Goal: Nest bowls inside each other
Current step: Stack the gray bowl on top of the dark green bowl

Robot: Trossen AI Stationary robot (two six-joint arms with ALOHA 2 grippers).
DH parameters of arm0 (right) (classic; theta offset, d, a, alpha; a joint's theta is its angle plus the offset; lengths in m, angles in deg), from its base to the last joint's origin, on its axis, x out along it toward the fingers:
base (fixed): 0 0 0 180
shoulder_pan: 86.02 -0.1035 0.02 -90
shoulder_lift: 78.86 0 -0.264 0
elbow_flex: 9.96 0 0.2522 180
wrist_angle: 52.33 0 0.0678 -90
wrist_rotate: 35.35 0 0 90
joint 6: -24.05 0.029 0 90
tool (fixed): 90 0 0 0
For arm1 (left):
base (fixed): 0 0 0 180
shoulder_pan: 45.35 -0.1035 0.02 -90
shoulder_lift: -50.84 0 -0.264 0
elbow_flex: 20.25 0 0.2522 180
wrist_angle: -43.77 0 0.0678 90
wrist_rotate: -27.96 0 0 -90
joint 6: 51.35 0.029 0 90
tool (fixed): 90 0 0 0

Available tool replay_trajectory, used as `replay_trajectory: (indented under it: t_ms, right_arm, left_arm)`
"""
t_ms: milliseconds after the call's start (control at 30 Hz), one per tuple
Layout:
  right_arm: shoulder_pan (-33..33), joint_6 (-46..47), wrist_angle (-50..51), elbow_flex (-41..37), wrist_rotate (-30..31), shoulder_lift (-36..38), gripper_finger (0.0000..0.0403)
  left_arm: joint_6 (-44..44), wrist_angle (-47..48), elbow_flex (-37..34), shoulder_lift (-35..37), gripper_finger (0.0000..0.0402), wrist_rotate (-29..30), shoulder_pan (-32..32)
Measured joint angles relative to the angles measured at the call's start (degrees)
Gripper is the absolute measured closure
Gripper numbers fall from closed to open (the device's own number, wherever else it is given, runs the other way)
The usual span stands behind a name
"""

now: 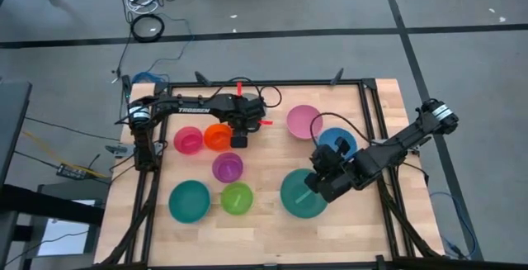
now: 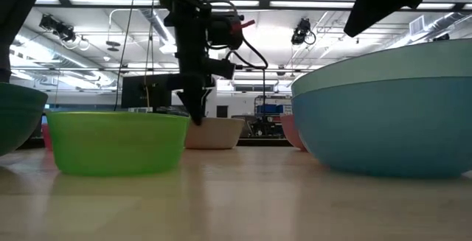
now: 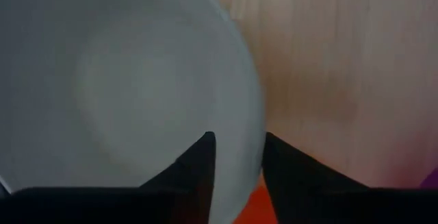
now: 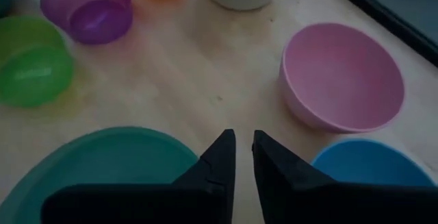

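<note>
My left gripper points down over a white-grey bowl that stands beside the orange bowl. It is open, with one finger inside the rim and the other outside; I see no touch. The arm hides this bowl in the high view. My right gripper hovers over the large teal bowl. It slants down, open by a narrow gap, with nothing between its fingers. The blue bowl and pink bowl stand on the table behind it.
A magenta bowl, a purple bowl, a green bowl and a smaller teal bowl stand apart on the left half of the wooden table. A black frame rail runs along the table's edges.
</note>
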Motion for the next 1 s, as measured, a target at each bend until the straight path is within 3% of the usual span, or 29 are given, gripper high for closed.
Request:
replay_trajectory:
  t_ms: [200,567,800,1000]
  right_arm:
    - [0.0,-0.08,0.12,0.02,2.0,0.9,0.0364]
    - [-0.02,1.04,2.71,0.02,6.6,1.05,0.0369]
    - [-0.02,6.69,8.62,0.02,9.79,1.58,0.0369]
    - [-0.4,17.58,17.11,0.01,13.15,1.78,0.0369]
  left_arm:
    - [-0.7,-0.41,0.0,0.0,0.0386,0.14,0.02]
    - [-0.78,-1.92,0.95,0.11,0.0395,0.52,0.47]
    - [-0.78,2.12,9.09,0.11,0.0395,1.04,2.56]
    - [-0.79,7.37,17.94,0.13,0.0395,-0.1,6.6]
